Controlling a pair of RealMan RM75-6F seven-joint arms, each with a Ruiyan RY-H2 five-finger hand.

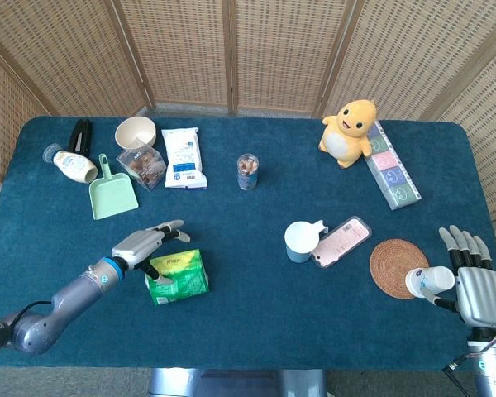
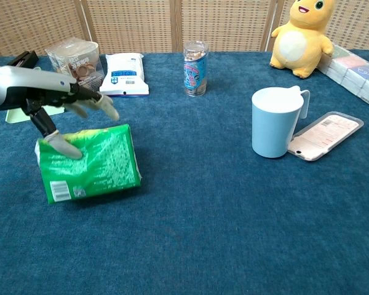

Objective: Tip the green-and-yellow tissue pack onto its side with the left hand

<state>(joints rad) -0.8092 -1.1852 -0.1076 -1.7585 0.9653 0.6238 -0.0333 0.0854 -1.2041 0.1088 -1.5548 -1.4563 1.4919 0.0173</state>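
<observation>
The green-and-yellow tissue pack point(image 1: 178, 277) point(image 2: 89, 163) lies on the blue table near the front left, its green printed side and barcode facing the front. My left hand point(image 1: 145, 242) point(image 2: 67, 104) hovers over its far left end with the fingers stretched out and apart. Only the thumb tip point(image 2: 63, 145) touches the pack's upper left corner, and nothing is gripped. My right hand point(image 1: 478, 289) stands at the front right edge with straight, spread fingers, a small white cup point(image 1: 422, 281) beside its thumb. The chest view does not show it.
A light blue cup point(image 1: 300, 241) point(image 2: 272, 123) and a pink-cased phone point(image 1: 341, 241) sit mid-table, a round woven coaster point(image 1: 398, 267) to their right. At the back stand a green dustpan point(image 1: 112, 192), snack box point(image 1: 142, 164), white pack point(image 1: 183, 157), jar point(image 1: 247, 171) and yellow plush point(image 1: 347, 131).
</observation>
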